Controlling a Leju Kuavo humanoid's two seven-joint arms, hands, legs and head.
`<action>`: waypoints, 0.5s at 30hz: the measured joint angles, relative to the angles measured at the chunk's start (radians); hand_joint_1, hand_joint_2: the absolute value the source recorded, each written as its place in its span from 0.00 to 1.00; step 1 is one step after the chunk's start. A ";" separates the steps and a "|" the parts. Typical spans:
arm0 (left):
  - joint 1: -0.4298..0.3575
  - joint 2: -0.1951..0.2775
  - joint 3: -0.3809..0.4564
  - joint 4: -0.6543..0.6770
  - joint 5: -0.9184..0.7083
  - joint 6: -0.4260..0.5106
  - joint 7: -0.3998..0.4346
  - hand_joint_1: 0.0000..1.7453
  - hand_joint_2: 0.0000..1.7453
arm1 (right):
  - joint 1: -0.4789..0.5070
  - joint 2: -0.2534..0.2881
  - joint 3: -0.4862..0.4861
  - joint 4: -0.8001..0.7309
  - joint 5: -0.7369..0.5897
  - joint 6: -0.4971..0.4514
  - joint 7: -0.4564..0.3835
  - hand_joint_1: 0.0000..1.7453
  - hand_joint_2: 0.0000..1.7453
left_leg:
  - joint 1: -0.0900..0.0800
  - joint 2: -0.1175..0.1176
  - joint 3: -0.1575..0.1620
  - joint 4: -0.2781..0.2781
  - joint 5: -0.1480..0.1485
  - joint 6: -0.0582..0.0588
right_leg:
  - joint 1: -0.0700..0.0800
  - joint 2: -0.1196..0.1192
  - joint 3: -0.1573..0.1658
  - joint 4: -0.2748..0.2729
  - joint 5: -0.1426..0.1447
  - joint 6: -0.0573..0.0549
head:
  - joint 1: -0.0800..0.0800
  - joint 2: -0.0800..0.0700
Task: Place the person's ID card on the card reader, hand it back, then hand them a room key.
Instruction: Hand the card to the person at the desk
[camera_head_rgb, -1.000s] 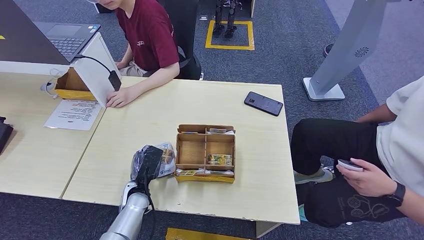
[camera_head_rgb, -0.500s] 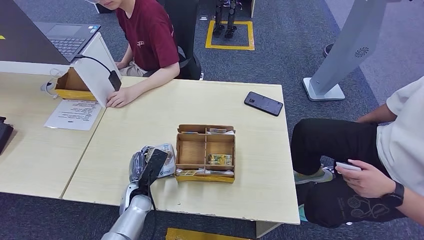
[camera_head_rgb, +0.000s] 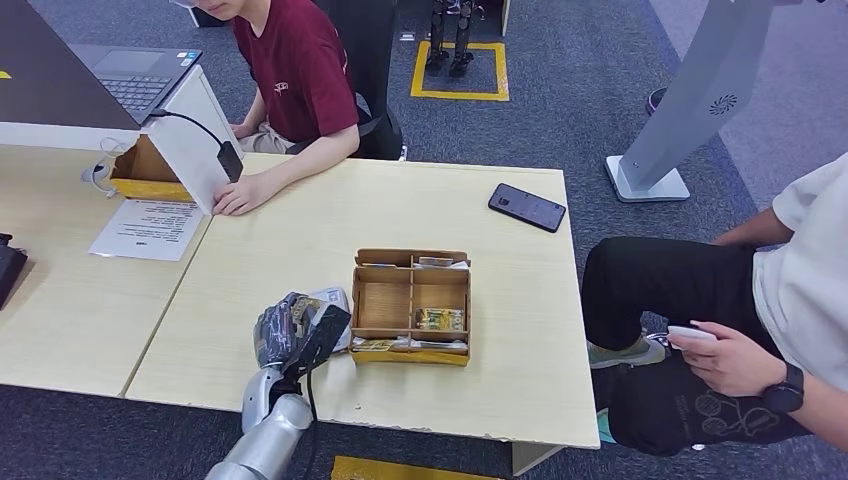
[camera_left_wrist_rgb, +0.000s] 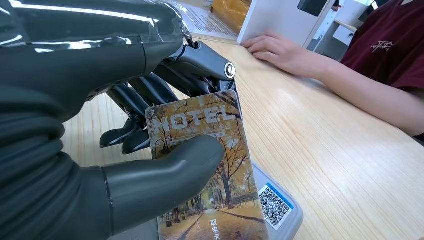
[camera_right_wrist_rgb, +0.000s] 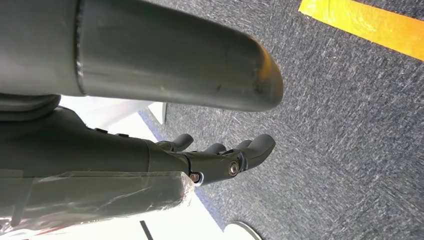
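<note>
My left hand (camera_head_rgb: 290, 335) grips a room key card (camera_left_wrist_rgb: 210, 165) printed with autumn trees and the word HOTEL, thumb pressed on its face and fingers behind it. In the head view the card (camera_head_rgb: 326, 335) is mostly hidden by my hand. It is held just above a grey card reader (camera_left_wrist_rgb: 282, 212) with a QR sticker, partly hidden behind my hand (camera_left_wrist_rgb: 125, 125). The reader (camera_head_rgb: 335, 298) lies left of the wooden card box (camera_head_rgb: 410, 305). A person in a red shirt (camera_head_rgb: 295, 70) sits across the table, one hand (camera_head_rgb: 240, 195) flat on it. My right hand (camera_right_wrist_rgb: 220, 155) hangs over the carpet, holding nothing.
The wooden box holds more key cards (camera_head_rgb: 440, 319) in its compartments. A black phone (camera_head_rgb: 527, 207) lies at the far right of the table (camera_head_rgb: 300, 240). A paper sheet (camera_head_rgb: 148, 228) and a white stand (camera_head_rgb: 195, 150) sit at the left. A second person (camera_head_rgb: 760, 330) sits close on the right.
My left hand has drawn slightly back toward the near table edge and turned, swinging the dark wrist camera to the right. The person on the right shifted their phone a little.
</note>
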 joint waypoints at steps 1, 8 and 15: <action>-0.001 0.000 0.000 0.002 -0.001 0.001 0.001 1.00 1.00 | 0.000 0.000 0.001 0.000 0.000 0.000 0.000 0.00 0.00 | 0.000 0.000 0.000 0.000 0.000 0.000 | 0.000 0.000 0.000 0.000 0.000 0.000 | 0.000 0.000; 0.000 0.001 0.000 0.005 -0.123 0.004 0.050 1.00 1.00 | 0.000 0.000 0.006 0.000 0.000 0.000 0.000 0.00 0.00 | 0.000 0.000 0.000 0.000 0.000 0.000 | 0.000 0.000 0.000 0.000 0.000 0.000 | 0.000 0.000; 0.002 0.000 0.001 0.005 -0.161 0.004 0.050 1.00 1.00 | 0.000 0.001 0.009 0.000 0.000 -0.002 0.000 0.00 0.00 | 0.000 0.000 0.001 0.000 0.000 0.000 | 0.000 -0.001 0.001 0.000 0.000 0.000 | 0.000 0.000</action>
